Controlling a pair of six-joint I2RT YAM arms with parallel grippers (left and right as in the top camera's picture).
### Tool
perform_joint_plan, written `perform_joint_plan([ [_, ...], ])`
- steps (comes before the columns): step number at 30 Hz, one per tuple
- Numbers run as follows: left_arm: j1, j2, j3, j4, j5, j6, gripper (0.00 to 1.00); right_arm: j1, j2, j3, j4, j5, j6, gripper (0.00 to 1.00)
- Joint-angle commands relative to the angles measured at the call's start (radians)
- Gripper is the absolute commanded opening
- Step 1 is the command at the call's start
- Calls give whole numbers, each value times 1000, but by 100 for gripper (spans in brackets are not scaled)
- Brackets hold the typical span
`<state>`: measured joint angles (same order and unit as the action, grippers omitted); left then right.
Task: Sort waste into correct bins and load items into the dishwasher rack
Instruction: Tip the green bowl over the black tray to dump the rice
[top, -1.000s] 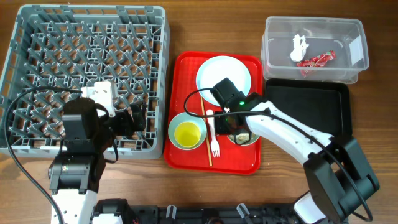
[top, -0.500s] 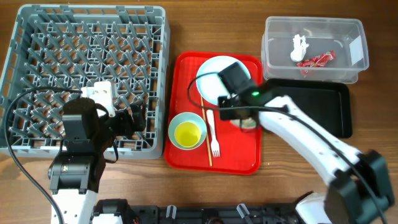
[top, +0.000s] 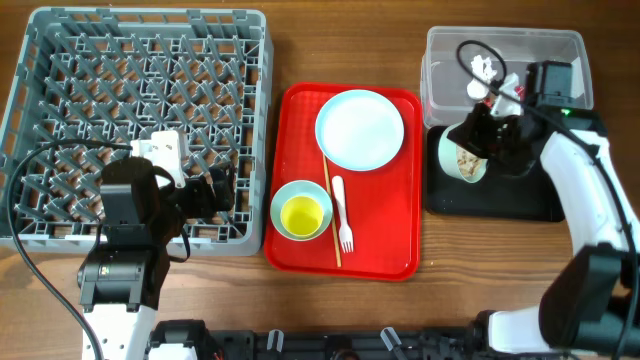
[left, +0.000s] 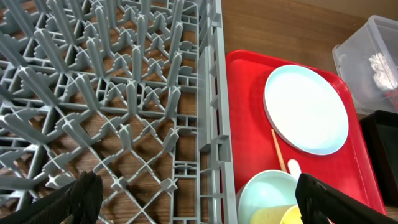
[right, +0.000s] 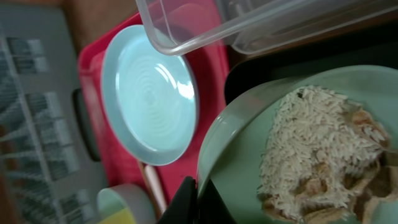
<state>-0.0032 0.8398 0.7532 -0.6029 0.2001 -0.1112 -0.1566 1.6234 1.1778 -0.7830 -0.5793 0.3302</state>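
Note:
My right gripper (top: 487, 132) is shut on the rim of a pale green bowl (top: 460, 157) holding rice scraps (right: 311, 149), tilted on its side over the left part of the black tray (top: 520, 195). The jaws (right: 199, 198) pinch the bowl's rim (right: 214, 149). The clear tub (top: 560, 50) holds the red wrapper (top: 512, 96) and the white scrap (top: 482, 72). On the red tray (top: 395, 250) lie the white plate (top: 360, 129), a second bowl (top: 284, 200) with the yellow cup (top: 302, 215) in it, the fork (top: 341, 213) and the chopstick (top: 331, 215). My left gripper (left: 193, 202) is open over the grey rack (top: 140, 100).
The rack's right wall (left: 214, 93) runs right next to the red tray's left edge (left: 233, 124). Bare wood table (top: 300, 45) lies behind the red tray and between the trays. The black tray sits directly in front of the clear tub.
My right arm has lifted the bowl of rice scraps off the red tray and swung it right, over the black tray, tilting it. The left arm has not moved.

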Motion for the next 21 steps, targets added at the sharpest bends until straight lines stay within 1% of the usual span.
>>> perform_joint_plan([
  [1, 7, 1, 19, 3, 9, -9, 100, -90, 88, -11, 24, -350, -74, 4],
  [3, 7, 1, 19, 3, 9, -9, 100, -138, 129, -11, 22, -484, -97, 4],
  [7, 7, 1, 19, 3, 9, -9, 100, -207, 168, -11, 24, -694, -94, 4],
  [8, 7, 1, 19, 3, 9, -9, 100, -228, 174, -11, 24, -760, -88, 4],
  [10, 7, 1, 19, 3, 9, -9, 100, -272, 187, -11, 24, -835, -31, 4],
  [15, 7, 1, 19, 3, 9, -9, 100, -376, 199, -11, 23, -863, 68, 4],
  [21, 7, 1, 19, 3, 9, -9, 100, -448, 201, -11, 27, -892, 149, 4],
])
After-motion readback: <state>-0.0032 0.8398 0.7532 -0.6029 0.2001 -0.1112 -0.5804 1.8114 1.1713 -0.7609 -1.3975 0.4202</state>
